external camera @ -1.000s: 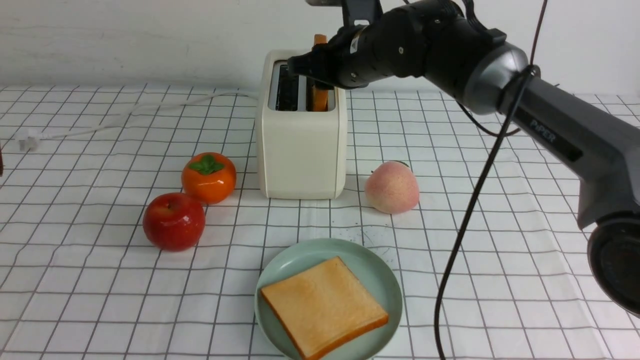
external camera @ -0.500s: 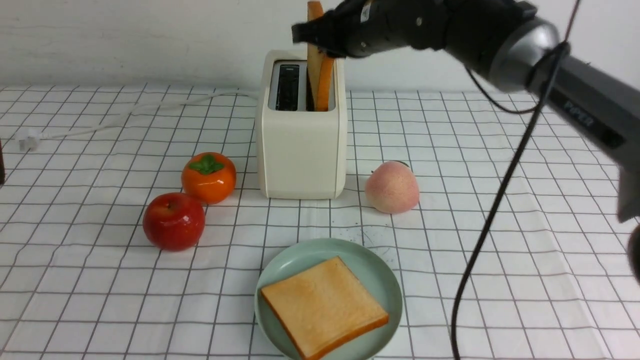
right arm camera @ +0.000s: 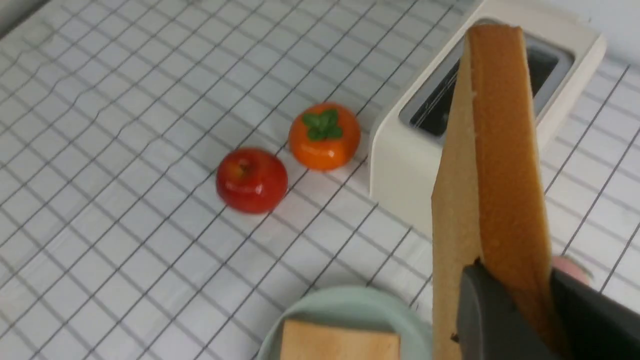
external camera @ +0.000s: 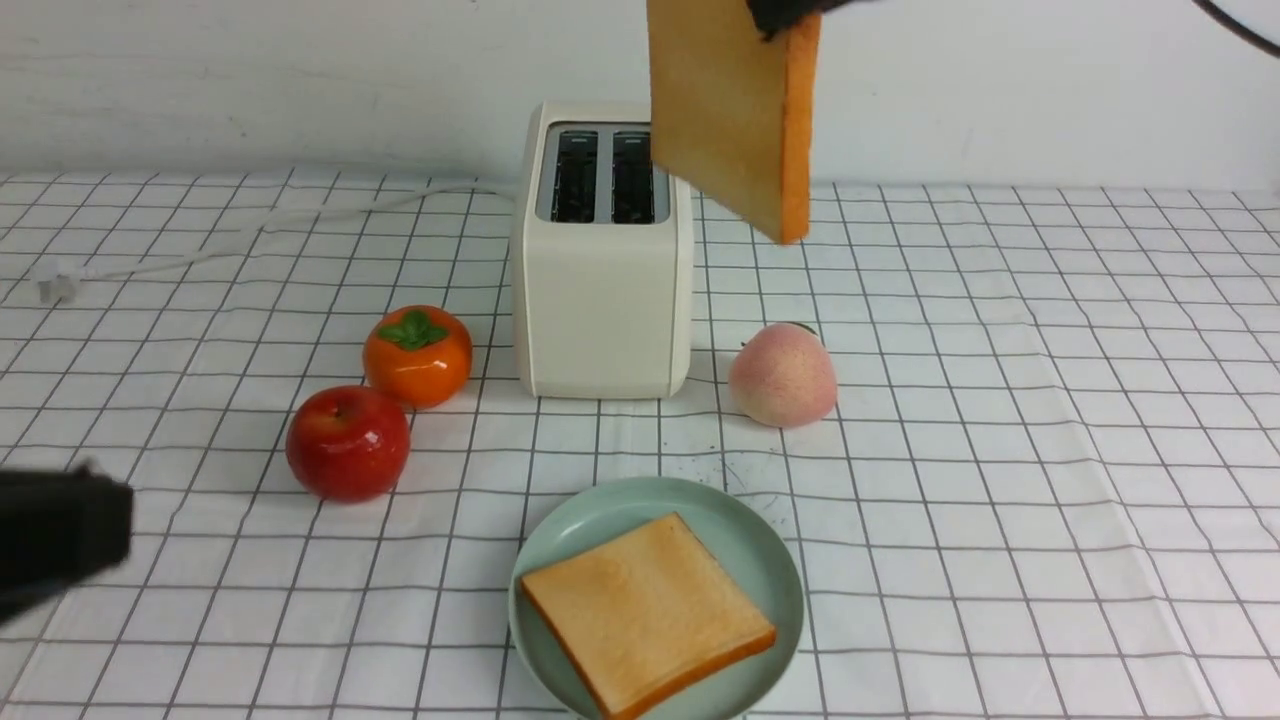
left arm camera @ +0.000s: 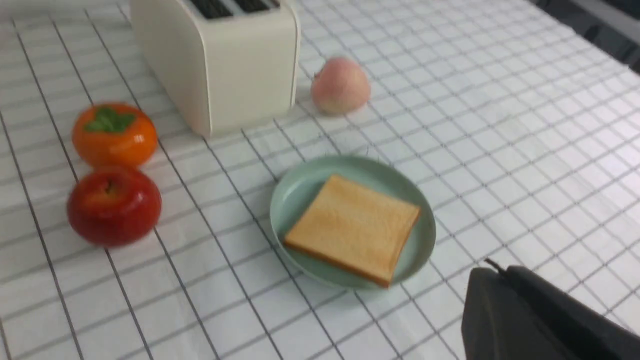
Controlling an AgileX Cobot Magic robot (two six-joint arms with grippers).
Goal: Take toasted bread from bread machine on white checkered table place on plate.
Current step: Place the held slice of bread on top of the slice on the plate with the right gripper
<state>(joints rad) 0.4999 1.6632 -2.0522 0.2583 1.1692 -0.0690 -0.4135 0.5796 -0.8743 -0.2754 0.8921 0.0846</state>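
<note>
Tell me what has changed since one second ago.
The right hand, shut on the second toast slice, lifted it up out of the bread machine; both slots are now empty. The left arm came into view. The plate and its slice did not move.

Toast slice [external camera: 730, 110] aloft (corner down) right of the bread machine [external camera: 603, 290]; second slice [external camera: 648, 610] on the plate [external camera: 600, 512].

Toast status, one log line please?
right end effector: shut on held toast | held toast: airborne, clear of toaster | plate: one slice
</note>
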